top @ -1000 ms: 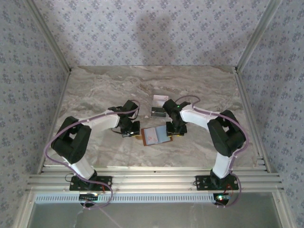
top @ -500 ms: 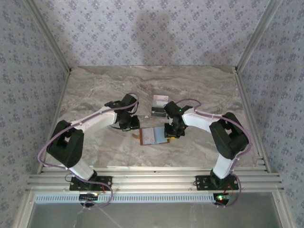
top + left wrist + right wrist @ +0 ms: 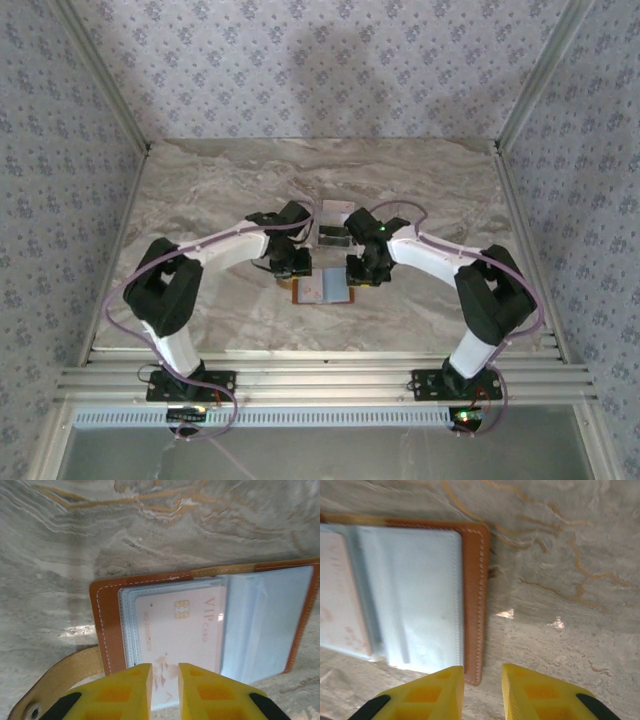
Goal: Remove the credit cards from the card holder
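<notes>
The left gripper (image 3: 165, 670) is seen with its jaws parted by only a narrow slit, and nothing is caught between them. The card holder (image 3: 257, 622) is laid open and flat on the marble table (image 3: 150, 530), directly ahead of and beneath these jaws, its orange-brown border turned up around pale clear sleeves. A whitish-pink card (image 3: 175, 625), marked VIP and fitted with a chip, is tucked in the sleeve nearest the jaws; its near edge is seen through the slit between the two yellow fingers. Whether the fingertips are touching it cannot be told. A tan strap (image 3: 55, 685) with a snap is spread on the table just beside one finger.

The right gripper (image 3: 482, 672) is likewise held slightly open and empty. The stitched end of the holder is found just ahead of one of its fingers, with the corner lying at the mouth of the gap, while bare table is seen ahead of the other.

From above, the holder is bracketed between both grippers, and a clear tray (image 3: 333, 232) is placed just beyond them.
</notes>
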